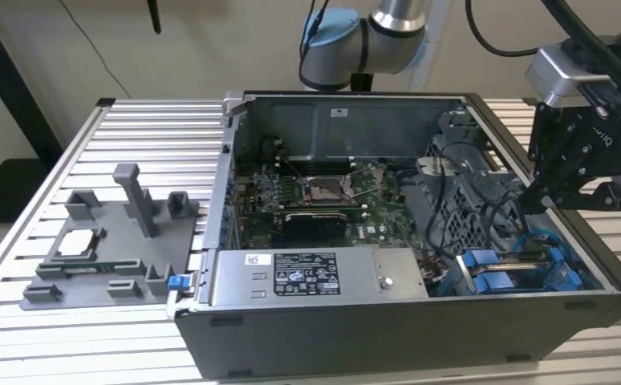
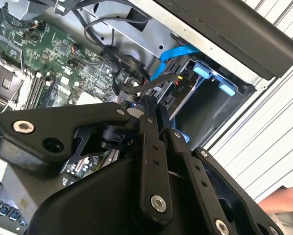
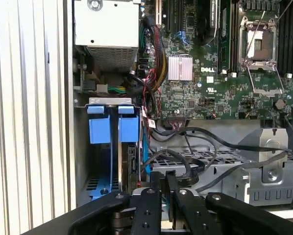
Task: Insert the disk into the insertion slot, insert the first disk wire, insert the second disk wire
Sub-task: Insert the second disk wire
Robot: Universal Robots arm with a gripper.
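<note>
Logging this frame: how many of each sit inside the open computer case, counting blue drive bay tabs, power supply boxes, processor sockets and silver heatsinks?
Counted in the first wrist view:
blue drive bay tabs: 2
power supply box: 1
processor socket: 1
silver heatsink: 1
Total: 5

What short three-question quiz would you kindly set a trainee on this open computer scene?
1. True or false: the computer case lies open, with its motherboard exposed.
2. The plastic side pieces of the insertion slot are: A red, B blue, C yellow.
3. Fill in: in the exterior view, the claw hangs over the case's ____ end (the exterior view's left or right).

Key: 1 true; 2 B; 3 right.
</note>
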